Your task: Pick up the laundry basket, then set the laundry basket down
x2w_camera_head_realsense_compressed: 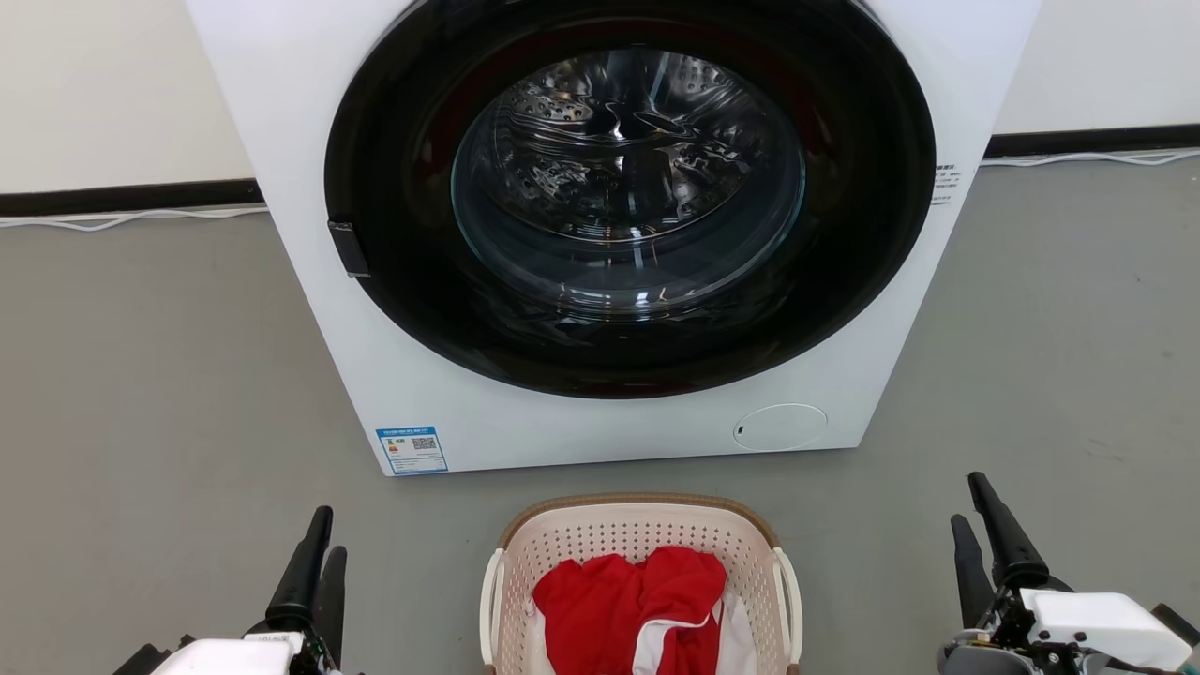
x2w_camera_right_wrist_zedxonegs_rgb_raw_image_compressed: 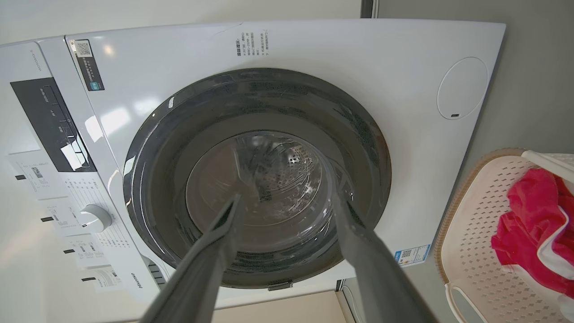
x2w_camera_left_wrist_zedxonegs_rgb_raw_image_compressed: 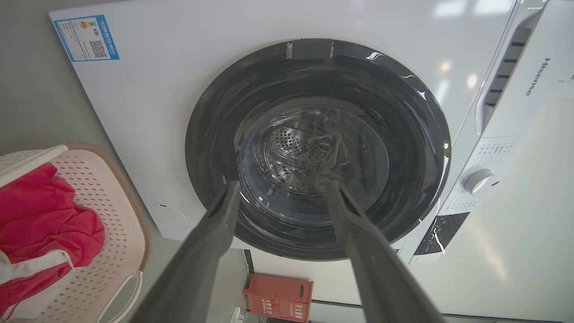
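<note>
Left gripper [x2w_camera_head_realsense_compressed: 326, 534] and right gripper [x2w_camera_head_realsense_compressed: 967, 500] flank the laundry basket [x2w_camera_head_realsense_compressed: 637, 502], well apart from it.
I see both pairs of fingers spread, holding and touching nothing. The basket sits upright on the floor [x2w_camera_head_realsense_compressed: 141, 375] before the washing machine [x2w_camera_head_realsense_compressed: 562, 431], handles left and right, red cloth [x2w_camera_head_realsense_compressed: 609, 600] inside. Its near end is cropped, so I can't judge its long axis.

The laundry basket [x2w_camera_head_realsense_compressed: 637, 539] is matt perforated plastic holding soft red cloth [x2w_camera_head_realsense_compressed: 609, 600]; the washing machine [x2w_camera_head_realsense_compressed: 562, 431] is glossy white.
</note>
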